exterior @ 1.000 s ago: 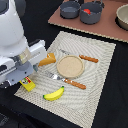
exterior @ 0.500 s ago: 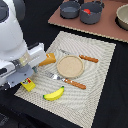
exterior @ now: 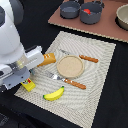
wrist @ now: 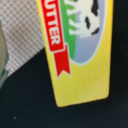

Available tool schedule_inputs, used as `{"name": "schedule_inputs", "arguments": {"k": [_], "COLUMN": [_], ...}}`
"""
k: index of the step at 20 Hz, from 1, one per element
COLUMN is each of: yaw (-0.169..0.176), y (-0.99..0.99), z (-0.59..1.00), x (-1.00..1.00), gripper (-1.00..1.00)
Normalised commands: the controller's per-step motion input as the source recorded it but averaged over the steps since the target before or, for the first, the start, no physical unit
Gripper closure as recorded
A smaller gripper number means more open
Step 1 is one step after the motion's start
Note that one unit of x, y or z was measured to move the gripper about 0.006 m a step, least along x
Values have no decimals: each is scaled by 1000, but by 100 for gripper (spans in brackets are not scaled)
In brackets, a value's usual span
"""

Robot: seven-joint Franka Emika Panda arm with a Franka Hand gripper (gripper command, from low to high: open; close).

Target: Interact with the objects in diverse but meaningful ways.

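1. The gripper is visible just above the butter block in the exterior view; it is released and holding nothing.
2. The yellow butter block (wrist: pixel 82 50) fills the wrist view, so it is judged to lie just below the gripper, at the placemat (exterior: pixel 95 95) edge.
3. No object appears lifted; the banana (exterior: pixel 54 93), bread loaf (exterior: pixel 48 59) and tomato (exterior: pixel 87 11) are judged still unhandled.
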Motion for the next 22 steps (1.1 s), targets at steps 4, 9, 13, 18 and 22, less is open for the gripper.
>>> {"name": "schedule_inputs", "arguments": {"k": [4,9,13,18,22], "yaw": [0,0,0,0,0], "y": [-32,-1,0,-6,-13], "z": [-161,-133,-110,-138,-71], "x": [-274,-196,-136,-163,-186], "gripper": [100,100,100,100,100]}}
